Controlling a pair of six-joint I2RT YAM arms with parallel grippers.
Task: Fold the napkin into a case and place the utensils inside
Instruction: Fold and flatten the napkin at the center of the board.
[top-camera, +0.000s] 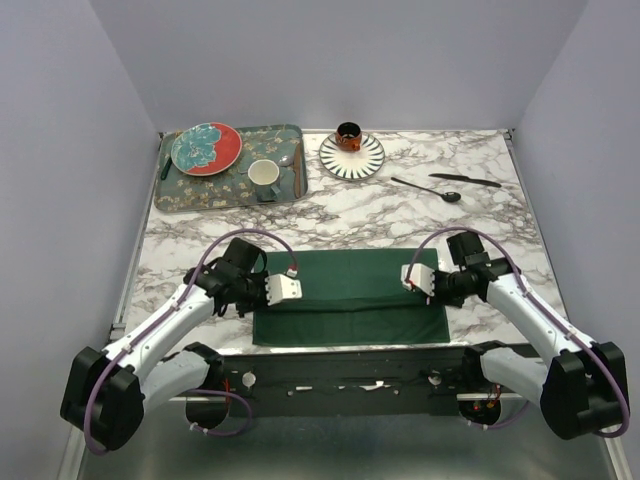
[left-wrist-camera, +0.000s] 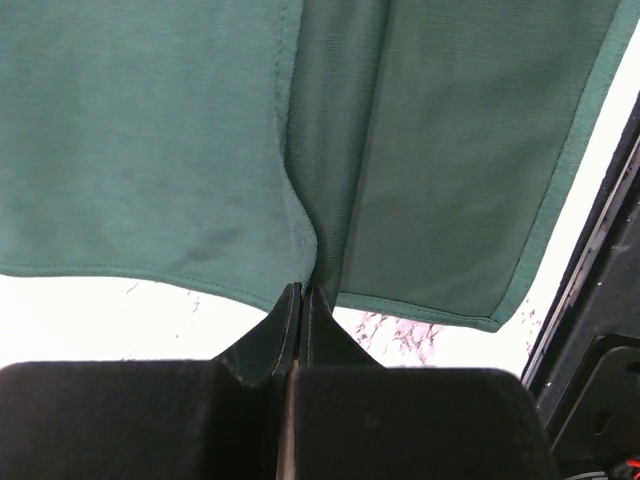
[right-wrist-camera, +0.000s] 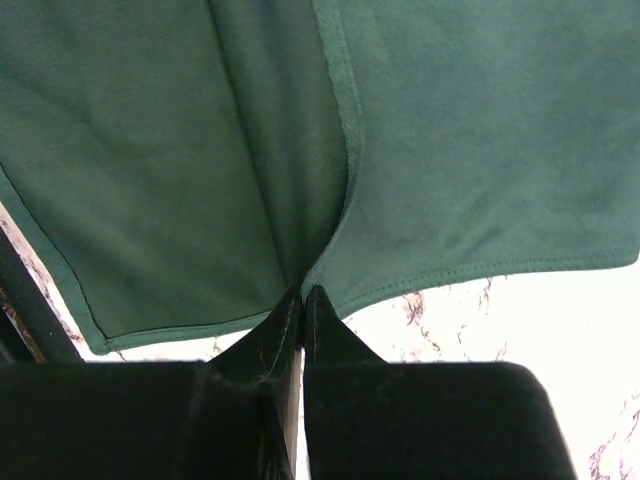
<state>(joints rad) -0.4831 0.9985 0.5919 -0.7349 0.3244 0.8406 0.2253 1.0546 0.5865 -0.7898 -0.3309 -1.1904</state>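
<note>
The left gripper (left-wrist-camera: 302, 292) and right gripper (right-wrist-camera: 303, 293) pinch the napkin (top-camera: 350, 300).
Each is clamped on a cloth fold at its fingertips.

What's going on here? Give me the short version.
Both arms are working the dark green cloth napkin on the marble table. The left gripper and right gripper each pinch a side edge at a fold, jaws shut. The napkin lies partly folded near the arms; the two slim black utensils lie apart at the far right, not yet inside.
</note>
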